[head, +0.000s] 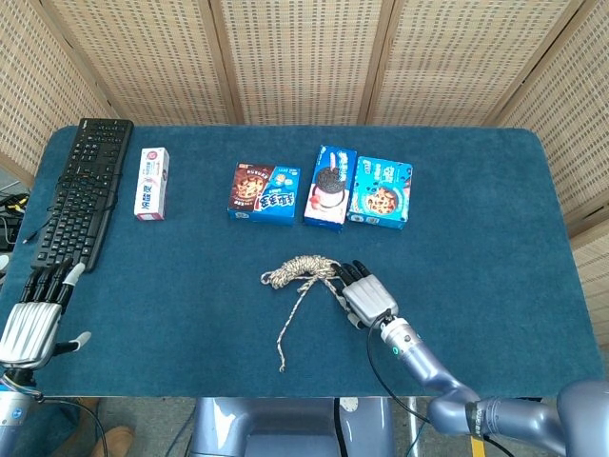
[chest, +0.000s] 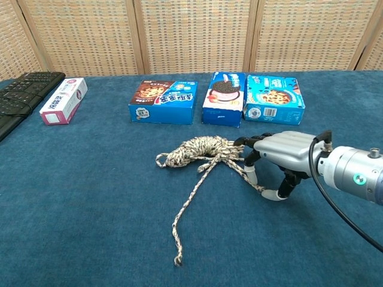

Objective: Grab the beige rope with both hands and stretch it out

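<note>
The beige rope (head: 303, 268) (chest: 200, 149) lies bunched at mid-table, one long tail running toward the front edge and a short tail pointing right. My right hand (head: 365, 294) (chest: 280, 156) hovers low over that short right tail, fingers spread and arched around its end, with nothing gripped as far as the frames show. My left hand (head: 30, 322) rests at the front left corner beside the keyboard, fingers extended and empty; the chest view does not show it.
Three snack boxes (head: 321, 192) (chest: 218, 101) stand in a row behind the rope. A toothpaste box (head: 151, 183) (chest: 64, 100) and a black keyboard (head: 85, 190) (chest: 21, 95) lie at the left. Wicker screens close off the back.
</note>
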{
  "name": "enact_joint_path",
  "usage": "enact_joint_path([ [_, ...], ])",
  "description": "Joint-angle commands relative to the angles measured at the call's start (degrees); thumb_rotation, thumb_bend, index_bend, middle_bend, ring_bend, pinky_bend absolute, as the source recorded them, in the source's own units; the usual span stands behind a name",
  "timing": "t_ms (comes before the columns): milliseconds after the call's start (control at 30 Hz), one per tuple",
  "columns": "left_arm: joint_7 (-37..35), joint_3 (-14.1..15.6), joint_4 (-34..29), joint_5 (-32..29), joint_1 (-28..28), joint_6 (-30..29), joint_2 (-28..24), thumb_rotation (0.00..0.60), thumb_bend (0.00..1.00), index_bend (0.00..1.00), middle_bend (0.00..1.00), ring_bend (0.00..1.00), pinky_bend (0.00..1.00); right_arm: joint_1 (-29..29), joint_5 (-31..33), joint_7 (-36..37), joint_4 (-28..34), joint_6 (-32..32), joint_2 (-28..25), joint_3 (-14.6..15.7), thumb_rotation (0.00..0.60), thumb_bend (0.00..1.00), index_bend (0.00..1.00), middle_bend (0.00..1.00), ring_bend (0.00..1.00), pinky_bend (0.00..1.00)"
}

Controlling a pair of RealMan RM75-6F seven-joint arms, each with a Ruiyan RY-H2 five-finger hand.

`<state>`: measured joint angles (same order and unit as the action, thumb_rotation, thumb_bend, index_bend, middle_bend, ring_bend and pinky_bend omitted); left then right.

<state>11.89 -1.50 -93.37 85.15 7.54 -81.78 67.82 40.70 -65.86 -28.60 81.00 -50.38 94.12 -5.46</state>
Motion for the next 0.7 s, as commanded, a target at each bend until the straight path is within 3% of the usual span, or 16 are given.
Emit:
enact_joint_path([
  [33,0.0,0.0,0.0,0.0,0.0,0.0,0.0,0.600,0.00,0.00,0.00,0.00,0.00,0.1,0.3,-0.2,-0.3,0.0,0.2,0.1,0.600,0.33,0.49,0.01,0.00,0.00],
  [700,-0.2,0.2,0.1,0.1,0.1,0.1,0.0,0.600,0.00,0.00,0.00,0.00,0.00,0.2,-1.1,1.1,-2.2,-1.3,1.7,0.7,0.600,0.42,0.60,0.05,0.00,0.00],
])
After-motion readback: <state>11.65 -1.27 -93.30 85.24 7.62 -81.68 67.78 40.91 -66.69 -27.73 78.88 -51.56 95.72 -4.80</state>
